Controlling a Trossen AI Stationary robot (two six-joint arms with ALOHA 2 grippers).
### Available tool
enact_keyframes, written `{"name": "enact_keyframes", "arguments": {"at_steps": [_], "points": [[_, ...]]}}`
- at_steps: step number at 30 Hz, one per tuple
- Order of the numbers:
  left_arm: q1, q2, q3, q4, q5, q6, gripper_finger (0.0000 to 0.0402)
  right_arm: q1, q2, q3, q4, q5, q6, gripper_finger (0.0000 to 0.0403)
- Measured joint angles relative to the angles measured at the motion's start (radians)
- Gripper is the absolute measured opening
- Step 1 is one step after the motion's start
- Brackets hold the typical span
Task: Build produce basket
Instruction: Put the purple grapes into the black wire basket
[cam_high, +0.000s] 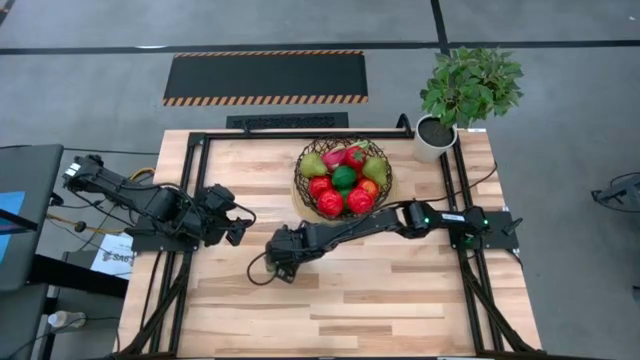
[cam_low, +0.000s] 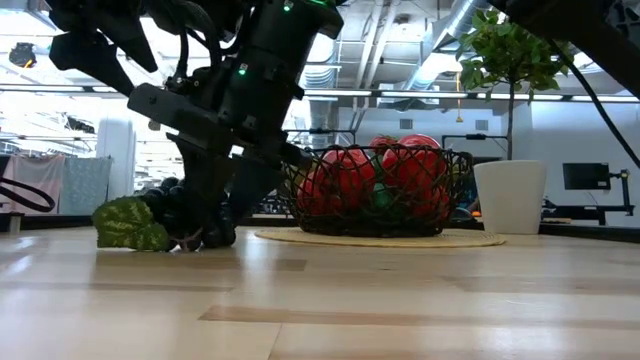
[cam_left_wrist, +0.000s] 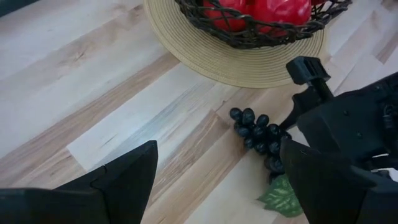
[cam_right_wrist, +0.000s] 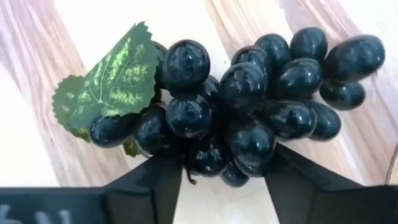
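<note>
At about 7 o'clock from the basket (cam_high: 343, 178), on bare tabletop (cam_high: 400, 300), lie the dark grapes (cam_right_wrist: 249, 106) with their green leaf (cam_right_wrist: 109, 84). Right gripper (cam_right_wrist: 224, 177) is down over the bunch, fingers straddling it and not clearly clamped yet, so I judge the step to be the grasp of the last loose fruit. Basket already holds red apples (cam_high: 330, 203), pears (cam_high: 312, 165), an orange and a green fruit. Next: finish the pinch near the stem, lift clear of the rim, carry toward 1 o'clock. Left gripper (cam_left_wrist: 217, 180) waits at 9 o'clock, spread wide.
</note>
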Motion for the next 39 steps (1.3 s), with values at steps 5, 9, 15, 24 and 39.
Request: {"name": "enact_keyframes", "arguments": {"at_steps": [5,9,15,24,39], "points": [[0.0,0.0,0.0,0.0,0.0,0.0,0.0324,0.008,-0.001,0.027,-0.044,-0.008,0.005,0.0159],[0.0,0.0,0.0,0.0,0.0,0.0,0.0324,0.01,0.003,0.082,-0.092,-0.018,-0.01,0.0112],[0.0,0.0,0.0,0.0,-0.001,0.005,0.0324,0.009,-0.057,0.094,-0.113,-0.018,-0.038,0.0055],[0.0,0.0,0.0,-0.003,-0.002,0.008,0.0324,-0.005,-0.224,0.093,-0.172,0.02,-0.076,0.0013],[0.0,0.0,0.0,-0.005,-0.011,0.007,0.0324,-0.021,-0.286,0.097,-0.091,0.006,-0.327,0.0233]]}}
